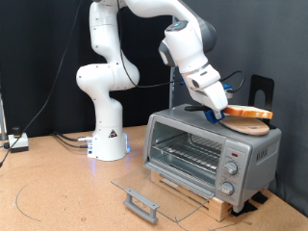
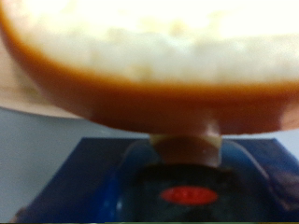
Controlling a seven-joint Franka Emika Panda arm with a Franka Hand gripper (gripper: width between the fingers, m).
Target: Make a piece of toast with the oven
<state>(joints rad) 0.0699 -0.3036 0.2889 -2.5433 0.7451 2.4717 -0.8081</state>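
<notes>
The silver oven stands on a wooden base with its glass door folded down flat and its wire rack bare. On its roof lies a round wooden board with the piece of toast held just above it. My gripper reaches down to the board's edge on the exterior view's left, its blue tips closed on the toast. In the wrist view the toast fills the frame, pale centre above an orange crust, pressed close over one blue finger. The other finger is hidden.
The oven's knobs sit on its right panel. A black stand rises behind the board. The arm's white base and cables lie at the exterior view's left. The open door's handle juts toward the table's front.
</notes>
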